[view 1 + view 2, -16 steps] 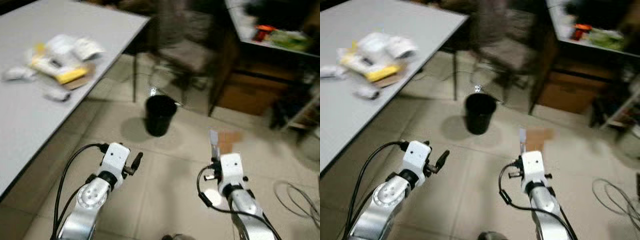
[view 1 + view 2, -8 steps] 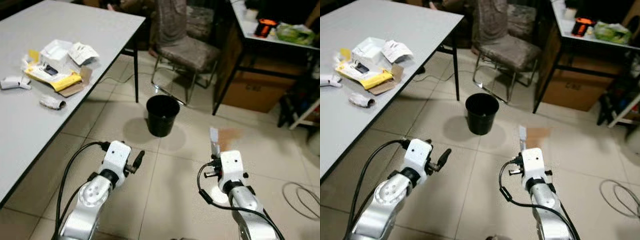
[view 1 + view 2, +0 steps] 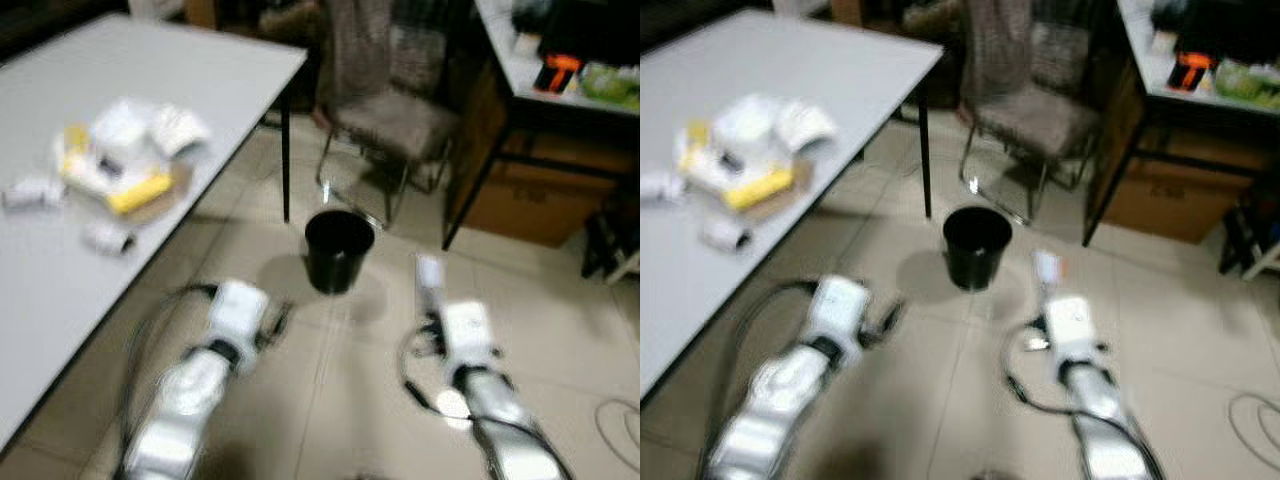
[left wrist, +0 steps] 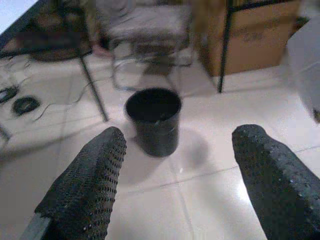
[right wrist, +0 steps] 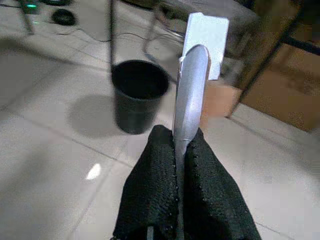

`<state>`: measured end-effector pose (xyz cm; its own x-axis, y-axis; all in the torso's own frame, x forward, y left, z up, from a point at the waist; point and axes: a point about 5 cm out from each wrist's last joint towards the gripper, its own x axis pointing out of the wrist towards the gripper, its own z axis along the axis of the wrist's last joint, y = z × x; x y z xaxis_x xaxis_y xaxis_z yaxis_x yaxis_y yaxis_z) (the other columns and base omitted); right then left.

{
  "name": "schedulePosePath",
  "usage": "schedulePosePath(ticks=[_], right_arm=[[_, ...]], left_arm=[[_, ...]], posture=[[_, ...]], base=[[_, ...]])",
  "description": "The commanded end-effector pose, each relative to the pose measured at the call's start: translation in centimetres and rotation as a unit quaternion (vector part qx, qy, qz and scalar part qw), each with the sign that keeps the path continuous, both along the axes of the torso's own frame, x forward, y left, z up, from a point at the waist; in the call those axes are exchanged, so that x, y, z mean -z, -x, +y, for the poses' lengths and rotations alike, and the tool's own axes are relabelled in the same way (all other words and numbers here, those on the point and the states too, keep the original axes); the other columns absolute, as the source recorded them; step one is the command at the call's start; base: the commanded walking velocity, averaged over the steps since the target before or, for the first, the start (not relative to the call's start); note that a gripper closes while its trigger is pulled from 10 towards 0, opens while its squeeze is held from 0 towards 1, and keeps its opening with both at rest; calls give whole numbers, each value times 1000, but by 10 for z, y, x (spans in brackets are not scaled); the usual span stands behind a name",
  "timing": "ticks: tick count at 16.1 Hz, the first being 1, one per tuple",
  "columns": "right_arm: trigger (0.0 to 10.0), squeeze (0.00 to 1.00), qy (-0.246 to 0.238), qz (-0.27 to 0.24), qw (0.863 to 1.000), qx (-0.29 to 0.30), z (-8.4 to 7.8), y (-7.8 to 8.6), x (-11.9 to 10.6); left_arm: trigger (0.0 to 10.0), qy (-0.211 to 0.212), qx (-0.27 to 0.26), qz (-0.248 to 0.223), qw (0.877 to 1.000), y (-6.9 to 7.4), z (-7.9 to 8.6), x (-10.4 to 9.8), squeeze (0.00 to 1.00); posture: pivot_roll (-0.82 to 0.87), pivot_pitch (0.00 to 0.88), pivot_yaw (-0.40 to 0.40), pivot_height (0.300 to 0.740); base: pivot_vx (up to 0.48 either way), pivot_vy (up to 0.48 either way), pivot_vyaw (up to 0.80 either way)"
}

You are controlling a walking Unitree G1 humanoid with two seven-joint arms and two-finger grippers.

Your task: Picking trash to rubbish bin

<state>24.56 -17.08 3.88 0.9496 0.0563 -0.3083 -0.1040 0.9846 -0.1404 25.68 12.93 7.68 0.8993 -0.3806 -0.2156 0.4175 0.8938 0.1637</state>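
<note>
Right gripper pinches, seemingly, flat packet.

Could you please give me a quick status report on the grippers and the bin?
Right gripper shut on flat grey trash piece. Left gripper open, empty. Black bin on floor ahead, upright. Chair behind it, path open.

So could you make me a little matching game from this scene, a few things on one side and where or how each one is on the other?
Things:
1. black bin
2. pile of trash
3. flat grey piece
4. left end effector

Places or states:
a. on the grey table
b. open, holding nothing
c. on the tiled floor before the chair
d. pinched in the right end effector

Pairs: 1-c, 2-a, 3-d, 4-b
</note>
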Motion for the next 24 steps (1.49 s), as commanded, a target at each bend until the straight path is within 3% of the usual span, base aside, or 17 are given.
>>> schedulePosePath(ticks=[1, 4, 13, 16, 24], right_arm=[[10000, 0, -11, -6, 1000, -3, 4, -2, -3], [10000, 0, -10, -6, 1000, -4, 3, -3, -3], [10000, 0, 0, -3, 1000, -14, 3, -5, -3], [10000, 0, -11, 6, 999, -47, 11, -7, -3], [10000, 0, 18, 19, 995, -92, 19, -11, 3]], left_arm=[[10000, -8, -6, 1, 1000, 0, 8, 1, 0], [10000, -9, -6, 1, 1000, 0, 8, 1, 0], [10000, -8, -15, 4, 1000, 0, 8, 4, 0], [10000, -11, -18, 5, 1000, 0, 8, 5, 0], [10000, -15, -16, 14, 1000, 1, 9, 11, 0]], posture=[[-44, 83, -56, 740], [-46, 82, -55, 740], [-51, 78, -57, 740], [-53, 81, -55, 740], [-52, 78, -57, 740]], base=[[382, 0, -800], [382, 0, -800], [383, 0, 0], [385, 0, 0], [384, 0, 0]])
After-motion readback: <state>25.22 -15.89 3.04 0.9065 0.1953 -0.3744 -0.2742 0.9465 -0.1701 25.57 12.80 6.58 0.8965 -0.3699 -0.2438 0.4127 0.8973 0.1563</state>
